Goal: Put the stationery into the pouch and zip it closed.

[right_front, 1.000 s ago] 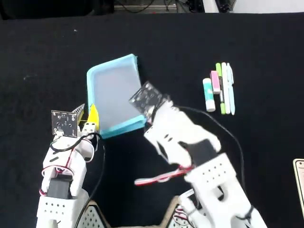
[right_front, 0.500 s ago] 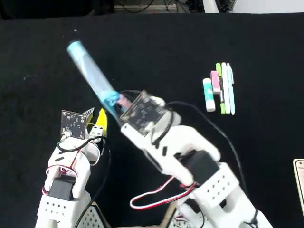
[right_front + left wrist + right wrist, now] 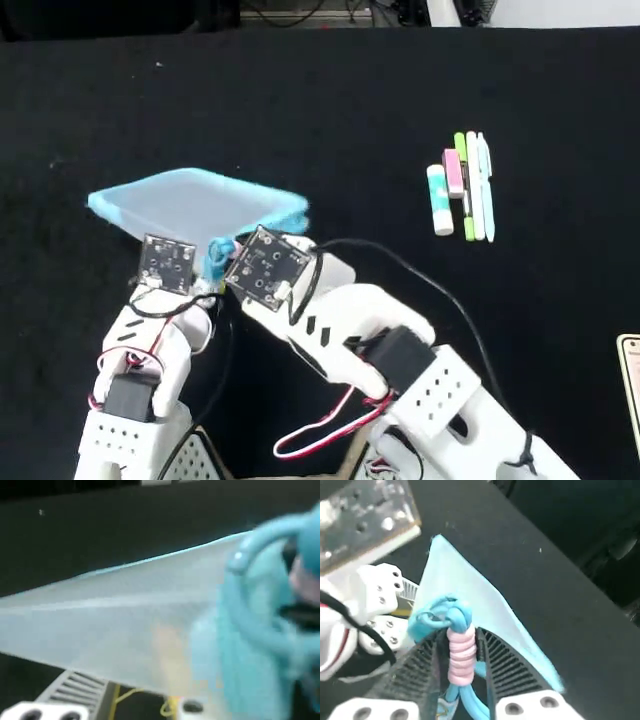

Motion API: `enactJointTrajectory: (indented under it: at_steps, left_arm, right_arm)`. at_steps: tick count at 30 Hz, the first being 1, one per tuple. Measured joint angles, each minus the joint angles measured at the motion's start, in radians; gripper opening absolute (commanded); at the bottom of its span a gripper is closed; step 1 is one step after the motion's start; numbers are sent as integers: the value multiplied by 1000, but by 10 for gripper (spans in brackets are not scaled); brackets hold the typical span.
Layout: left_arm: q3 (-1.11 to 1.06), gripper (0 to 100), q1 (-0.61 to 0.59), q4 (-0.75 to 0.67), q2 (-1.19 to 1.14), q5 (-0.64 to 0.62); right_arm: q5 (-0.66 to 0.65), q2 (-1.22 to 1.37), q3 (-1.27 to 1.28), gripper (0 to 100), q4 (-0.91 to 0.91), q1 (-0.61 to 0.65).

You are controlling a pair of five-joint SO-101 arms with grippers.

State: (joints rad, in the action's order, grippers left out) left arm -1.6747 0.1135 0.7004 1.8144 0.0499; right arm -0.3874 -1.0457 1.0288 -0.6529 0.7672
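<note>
Right gripper (image 3: 460, 641): jaws are clenching the pink zipper pull (image 3: 461, 655). The pouch (image 3: 190, 205), flat a second ago, is now hanging raised over the left arm (image 3: 150, 340). The stationery (image 3: 462, 187) is lying well apart on the surface (image 3: 400, 100); loading is likely not begun.

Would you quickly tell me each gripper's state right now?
Left gripper: slightly open.
Right gripper: closed on pink-wrapped cord of the translucent blue pouch.

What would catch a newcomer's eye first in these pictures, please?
The pale blue pouch at the table's left-centre stands out, held by the right tool shut on its pink-and-blue pull cord. To the right, apart from it, the stationery lies in a neat row.
</note>
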Motion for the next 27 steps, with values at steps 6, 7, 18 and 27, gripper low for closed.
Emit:
enactJointTrajectory:
  at_steps: [6, 7, 18, 27]
  left_arm:
    - [77, 95, -2, 161, 0, 115]
    - [81, 95, -2, 172, 2, 129]
    - [160, 95, -150, 187, 2, 147]
    - [219, 95, -169, 259, 2, 147]
  right_arm:
    - [0, 0, 58, 11, 38, 0]
    - [0, 0, 66, 11, 46, 0]
    - [0, 0, 66, 11, 55, -66]
    - [0, 0, 129, 11, 106, -115]
